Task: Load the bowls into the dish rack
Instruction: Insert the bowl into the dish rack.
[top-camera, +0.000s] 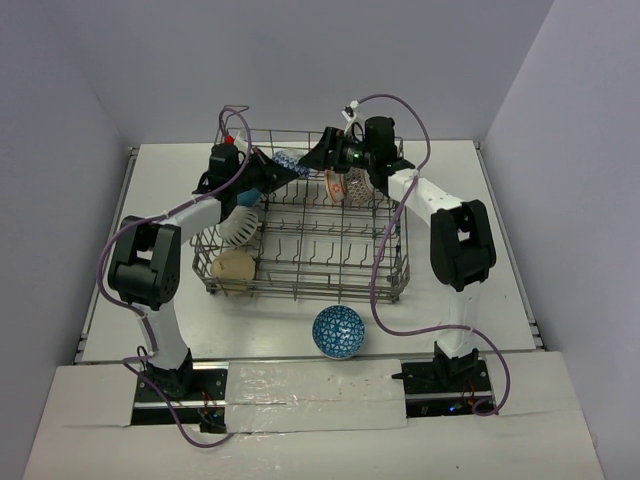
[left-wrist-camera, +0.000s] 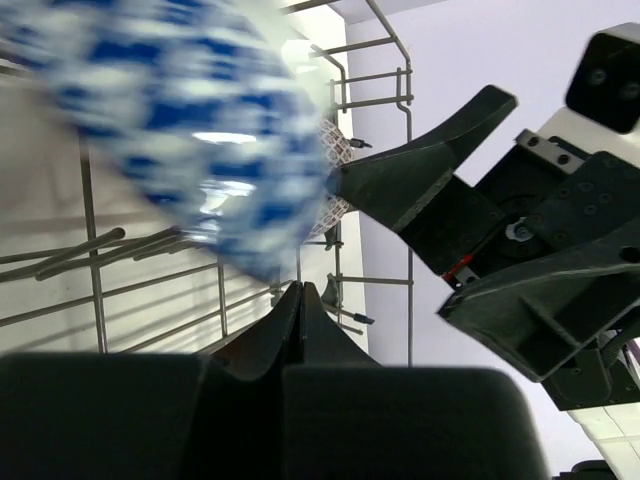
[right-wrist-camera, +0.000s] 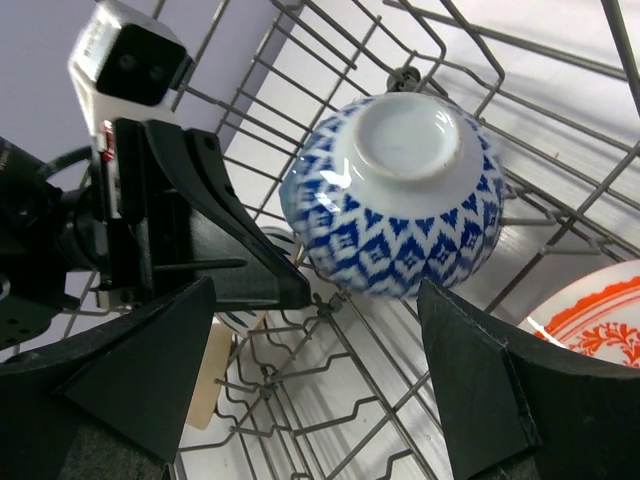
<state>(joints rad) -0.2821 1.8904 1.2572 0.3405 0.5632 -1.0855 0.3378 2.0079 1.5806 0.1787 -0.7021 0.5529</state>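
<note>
Your left tool (left-wrist-camera: 303, 290) is clenched, pads flat together with nothing visible between them, its tip just beside the rim of the blue bowl (right-wrist-camera: 395, 195). Your right tool (right-wrist-camera: 315, 298) is released and wide, its fingertips short of that bowl without touching it. The bowl lies at the back of the rack (top-camera: 310, 290), a little left of the middle, tipped over with its foot ring facing the right wrist and resting against the wires.

The risk, as I judge it, is that nothing grips the bowl, and it looks smeared in the left wrist view, so it may be unsettled. Glazed ceramic slides easily on thin round wire. A nudge from either tool could roll it into the orange-rimmed dish (right-wrist-camera: 590, 320) beside it, and hard glaze chips. The tools also sit close together, so a careless pull-back could knock them.

The bowl is round and glossy, white with a blue diamond pattern and a plain foot. The rack is open grey wire. A second bowl (top-camera: 338, 332) sits on the table (top-camera: 480, 200).
</note>
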